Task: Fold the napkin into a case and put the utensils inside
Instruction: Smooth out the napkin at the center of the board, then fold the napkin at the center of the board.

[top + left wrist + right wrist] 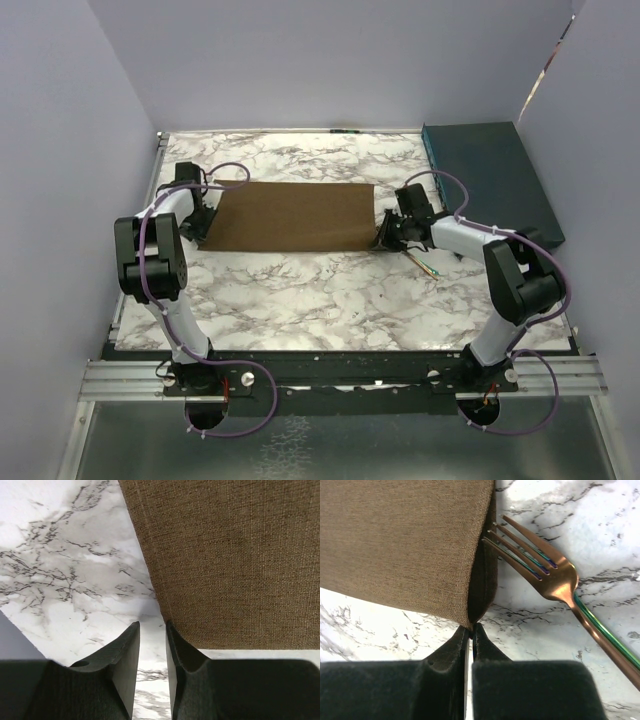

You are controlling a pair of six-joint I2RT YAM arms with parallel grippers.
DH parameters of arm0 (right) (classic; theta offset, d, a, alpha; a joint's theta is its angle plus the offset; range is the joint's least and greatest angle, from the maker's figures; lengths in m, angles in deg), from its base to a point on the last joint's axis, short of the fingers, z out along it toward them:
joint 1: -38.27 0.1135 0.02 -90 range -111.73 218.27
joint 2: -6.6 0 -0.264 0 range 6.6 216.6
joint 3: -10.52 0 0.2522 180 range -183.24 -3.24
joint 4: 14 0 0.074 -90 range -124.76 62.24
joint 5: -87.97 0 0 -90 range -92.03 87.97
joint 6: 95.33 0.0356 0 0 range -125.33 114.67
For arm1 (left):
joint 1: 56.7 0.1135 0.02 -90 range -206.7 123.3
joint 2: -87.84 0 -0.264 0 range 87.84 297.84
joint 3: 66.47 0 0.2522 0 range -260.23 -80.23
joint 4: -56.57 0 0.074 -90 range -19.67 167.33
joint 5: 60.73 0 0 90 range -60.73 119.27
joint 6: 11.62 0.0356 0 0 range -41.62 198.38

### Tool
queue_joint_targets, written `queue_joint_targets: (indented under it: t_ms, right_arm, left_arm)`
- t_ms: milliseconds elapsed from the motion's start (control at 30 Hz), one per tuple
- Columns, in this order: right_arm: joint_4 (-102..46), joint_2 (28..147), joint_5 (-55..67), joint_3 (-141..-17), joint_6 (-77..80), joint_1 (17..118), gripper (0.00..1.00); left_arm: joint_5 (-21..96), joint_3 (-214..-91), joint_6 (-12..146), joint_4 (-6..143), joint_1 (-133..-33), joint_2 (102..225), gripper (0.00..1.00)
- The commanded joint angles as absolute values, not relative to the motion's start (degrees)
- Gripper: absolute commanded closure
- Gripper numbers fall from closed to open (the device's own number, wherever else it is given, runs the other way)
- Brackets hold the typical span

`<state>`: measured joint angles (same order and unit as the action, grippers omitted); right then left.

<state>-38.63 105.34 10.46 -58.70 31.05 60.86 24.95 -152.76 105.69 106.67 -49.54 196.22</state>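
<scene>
My right pincer (471, 629): clamped on napkin (405, 540) corner; fork (559, 582) at two o'clock, handle toward four. My left pincer (152, 626): narrowly ajar, empty, napkin corner at one o'clock.

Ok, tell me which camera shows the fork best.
The right wrist view: the fork lies close up, tines and copper neck sharp beside the napkin. The top external view shows only a thin sliver of its handle. The left wrist view shows none of it.
</scene>
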Motion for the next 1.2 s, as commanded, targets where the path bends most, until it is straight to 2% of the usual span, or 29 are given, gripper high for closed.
queue_joint_targets:
  t_ms: [0,133,200,267,467,533,600,933,1067,1167]
  right_arm:
    - [-41.94,104.91,10.0,-57.86,28.53,59.72,0.89]
    - [-41.26,105.03,12.53,-56.48,29.8,59.78,0.47]
    - [-41.21,104.01,11.93,-55.45,30.5,59.79,0.34]
    - [-41.24,102.85,11.15,-54.67,31.26,59.73,0.28]
    - [-34.93,99.74,13.61,-50.97,38.26,59.76,0.27]
    - [-33.4,99.51,13.63,-50.22,40.57,59.81,0.26]
    - [-32.56,100.01,13.3,-50.37,41.92,59.76,0.26]
    - [-28.28,101.17,5.87,-48.83,49.92,59.81,0.24]
    - [-25.96,101.59,2.78,-48.73,52.52,60.14,0.31]
    - [-24.72,102.51,2.85,-49.24,53.23,60.23,0.42]
  left_arm:
    - [30.93,-147.96,105.41,111.28,-49.29,197.51,0.71]
    - [30.41,-148.11,106.1,111.82,-49.07,197.02,0.72]
    - [30.24,-149.04,106.35,112.48,-48.7,196.51,0.71]
    - [30.31,-150.67,106.58,113.88,-48.4,196.1,0.68]
    - [34.94,-158.05,106.44,121.33,-48.37,194.87,0.44]
    - [37.0,-161.07,106.42,124.89,-48.42,194.32,0.32]
    - [37.99,-163.66,106.59,126.72,-48.6,193.65,0.27]
    - [35.69,-165.72,103.71,123.82,-49.8,194.61,0.26]
    - [30.6,-162.76,103.61,118.72,-50.22,195.22,0.26]
    - [26.74,-159.8,104.59,116.12,-49.59,195.8,0.27]
